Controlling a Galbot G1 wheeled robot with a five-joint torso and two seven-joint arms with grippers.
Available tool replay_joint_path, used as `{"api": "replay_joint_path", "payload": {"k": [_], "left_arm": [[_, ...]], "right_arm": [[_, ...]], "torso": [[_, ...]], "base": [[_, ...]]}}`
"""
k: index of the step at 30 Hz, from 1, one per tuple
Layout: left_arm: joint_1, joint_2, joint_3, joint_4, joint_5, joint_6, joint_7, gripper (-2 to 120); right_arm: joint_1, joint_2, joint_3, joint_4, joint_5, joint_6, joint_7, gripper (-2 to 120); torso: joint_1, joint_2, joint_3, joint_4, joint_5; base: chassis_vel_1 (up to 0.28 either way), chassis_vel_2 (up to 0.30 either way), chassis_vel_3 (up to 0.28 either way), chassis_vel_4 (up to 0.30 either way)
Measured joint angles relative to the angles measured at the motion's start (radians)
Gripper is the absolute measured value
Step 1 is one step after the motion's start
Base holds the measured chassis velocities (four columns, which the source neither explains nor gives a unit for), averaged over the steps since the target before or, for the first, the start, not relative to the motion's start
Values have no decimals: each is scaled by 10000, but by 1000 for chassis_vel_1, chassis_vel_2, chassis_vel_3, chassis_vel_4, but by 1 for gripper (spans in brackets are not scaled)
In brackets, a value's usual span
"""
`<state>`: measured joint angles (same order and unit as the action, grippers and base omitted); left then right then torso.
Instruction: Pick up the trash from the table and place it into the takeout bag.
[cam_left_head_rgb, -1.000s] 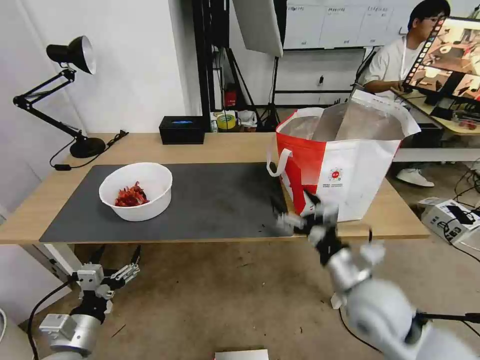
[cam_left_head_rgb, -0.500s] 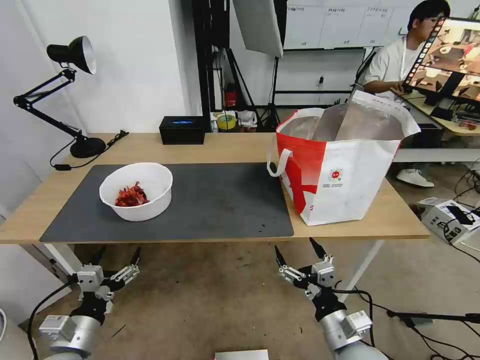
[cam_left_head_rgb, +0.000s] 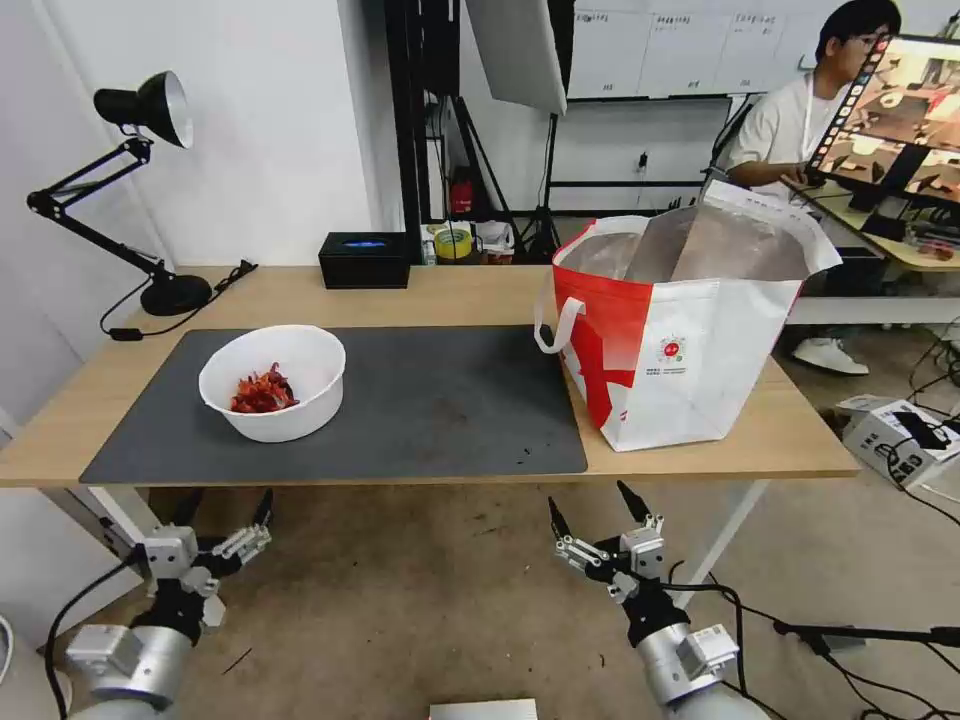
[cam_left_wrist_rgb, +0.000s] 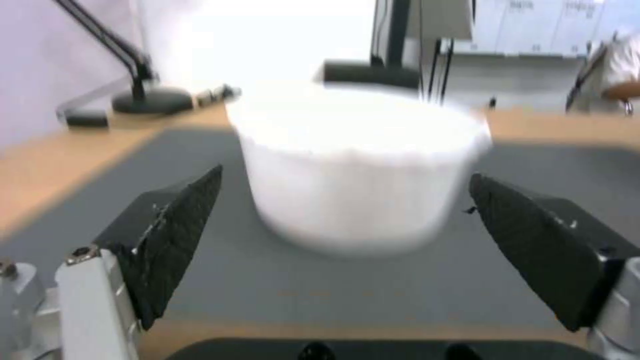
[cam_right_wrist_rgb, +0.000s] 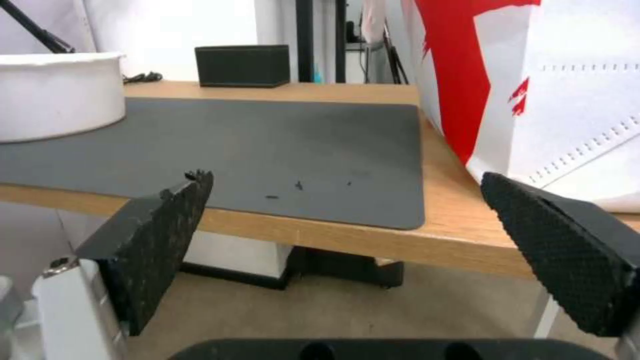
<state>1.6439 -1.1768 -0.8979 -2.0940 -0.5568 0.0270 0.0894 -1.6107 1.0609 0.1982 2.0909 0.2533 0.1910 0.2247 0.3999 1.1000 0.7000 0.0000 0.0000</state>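
Note:
The trash in view is a white round bowl (cam_left_head_rgb: 272, 382) with red scraps, standing on the left part of the dark grey mat (cam_left_head_rgb: 440, 400) on the table (cam_left_head_rgb: 460, 290). The red-and-white takeout bag (cam_left_head_rgb: 690, 330) stands open on the table's right end, showing its foil lining. My left gripper (cam_left_head_rgb: 225, 503) hangs open above table height in front of the table's front edge, near the bowl. In the left wrist view the bowl (cam_left_wrist_rgb: 357, 165) sits straight ahead between the spread fingers (cam_left_wrist_rgb: 173, 235). My right gripper (cam_left_head_rgb: 588, 500) is open just above table height in front of the front edge, near the bag (cam_right_wrist_rgb: 567, 100).
A black desk lamp (cam_left_head_rgb: 150, 110) stands at the back left with its cord on the wood. A black rectangular box (cam_left_head_rgb: 364, 260) sits at the back centre. Small dark crumbs (cam_right_wrist_rgb: 297, 186) lie on the mat's near right corner. A person sits at a desk behind the bag.
My right gripper has dropped from in front of the bag to just above table height in front of the table's front edge. My left gripper has shifted slightly left.

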Motion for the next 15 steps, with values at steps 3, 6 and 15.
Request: {"api": "replay_joint_path", "payload": {"k": [3,6,15], "left_arm": [[-528,863,-83,-73,-939,594,-596,100],[-1073,2029,-176,-33,-2093,1178,-1284,100],[-2721,5074,179,1043,-6373,3431,-2590,100]], "right_arm": [[3,-2,-2,3,9,-6,-1,100],[8,-5,-5,6,17,-13,0,100],[19,-10,-8,12,27,-30,-4,100]], "torso": [[0,0,1,-1,-3],[1,0,1,-3,0],[1,0,1,3,-3]], "base": [[0,0,0,0],[0,0,0,0],[0,0,0,0]]}}
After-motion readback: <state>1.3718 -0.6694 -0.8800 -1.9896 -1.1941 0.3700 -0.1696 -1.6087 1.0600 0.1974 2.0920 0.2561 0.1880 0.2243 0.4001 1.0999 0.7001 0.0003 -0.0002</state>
